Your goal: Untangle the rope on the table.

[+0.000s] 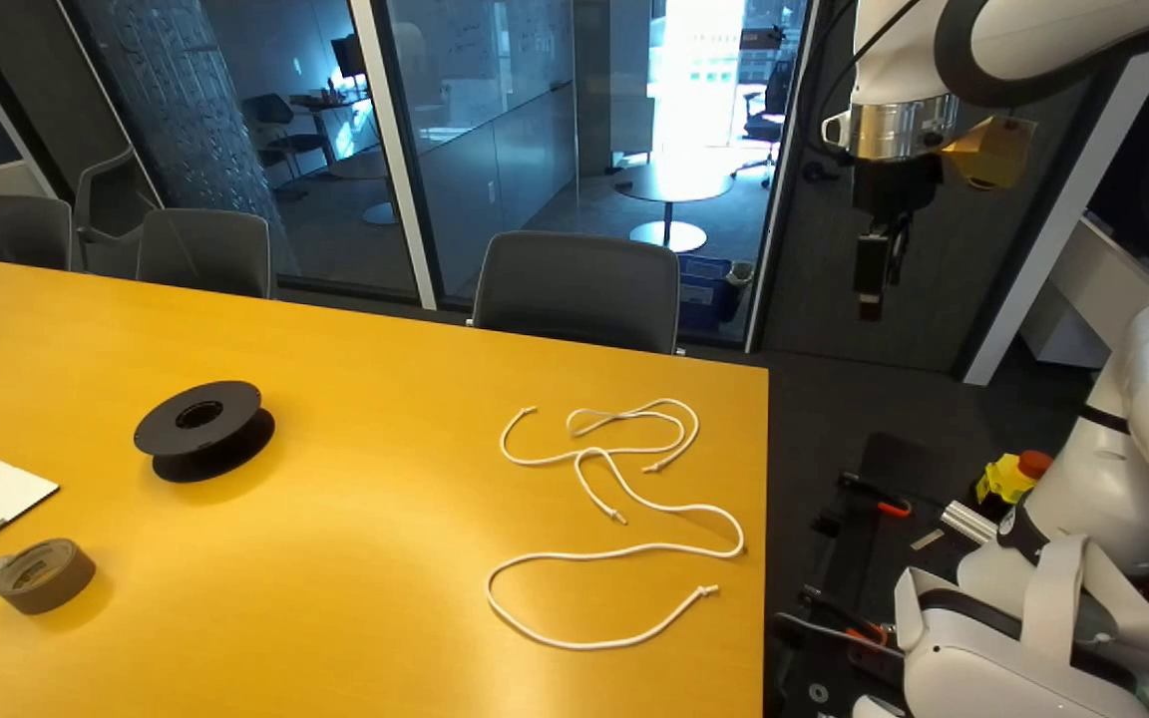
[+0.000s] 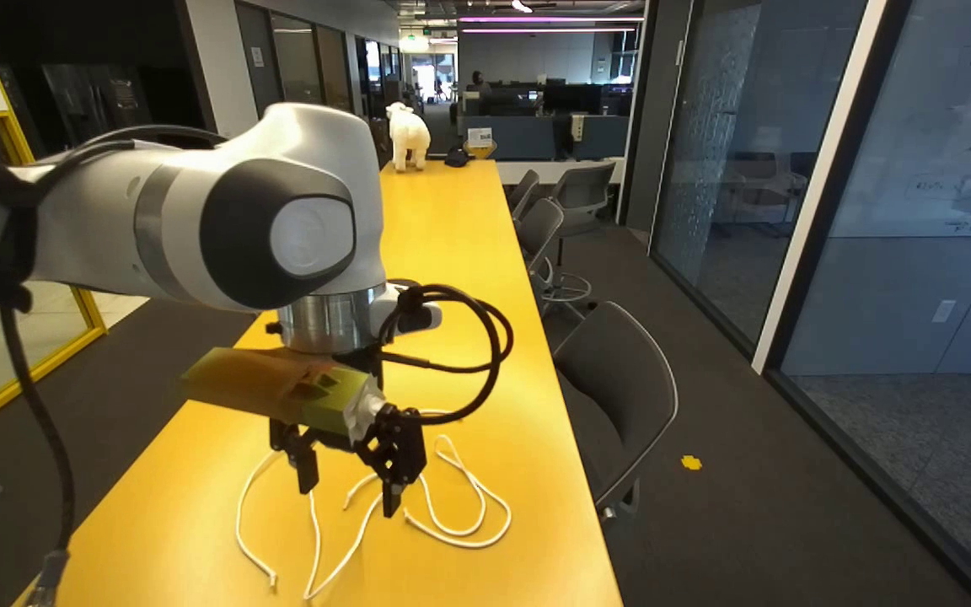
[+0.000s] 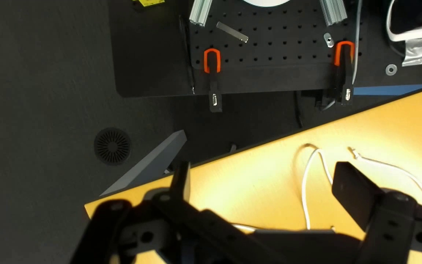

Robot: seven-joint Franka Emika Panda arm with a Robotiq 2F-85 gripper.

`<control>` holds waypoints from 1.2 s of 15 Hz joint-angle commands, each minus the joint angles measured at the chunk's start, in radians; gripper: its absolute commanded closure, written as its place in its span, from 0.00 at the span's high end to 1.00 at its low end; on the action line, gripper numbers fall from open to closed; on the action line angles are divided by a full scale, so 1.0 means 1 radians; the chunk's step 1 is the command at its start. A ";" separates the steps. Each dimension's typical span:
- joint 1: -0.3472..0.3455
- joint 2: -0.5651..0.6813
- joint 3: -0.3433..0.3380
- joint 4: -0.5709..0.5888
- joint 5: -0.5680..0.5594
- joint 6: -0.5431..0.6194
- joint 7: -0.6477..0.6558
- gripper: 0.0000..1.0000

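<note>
White rope (image 1: 679, 510): loose on the yellow table (image 1: 385, 519), near its end, in bends and loops; strands cross, four tips show.
Gripper (image 2: 349, 496): released, fingers spread wide, hanging high and well apart from the rope.
Black spool (image 1: 203, 436): lying on the table, well apart from the rope.
Brown tape (image 1: 46, 578): on the table, near the spool.
Grey chair (image 1: 579, 289): beside the table's long edge.

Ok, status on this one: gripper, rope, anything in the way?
Gripper open, nothing held, up off the rope. Rope loosely curled on the table, strands crossing, four ends showing. Nothing lying on it; black spool sits apart.
</note>
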 commanded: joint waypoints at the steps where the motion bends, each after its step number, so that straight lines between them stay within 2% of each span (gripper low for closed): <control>1: -0.016 -0.007 -0.002 -0.010 0.001 -0.001 -0.016 1.00; 18: -0.022 -0.016 -0.012 -0.024 -0.001 0.000 -0.029 1.00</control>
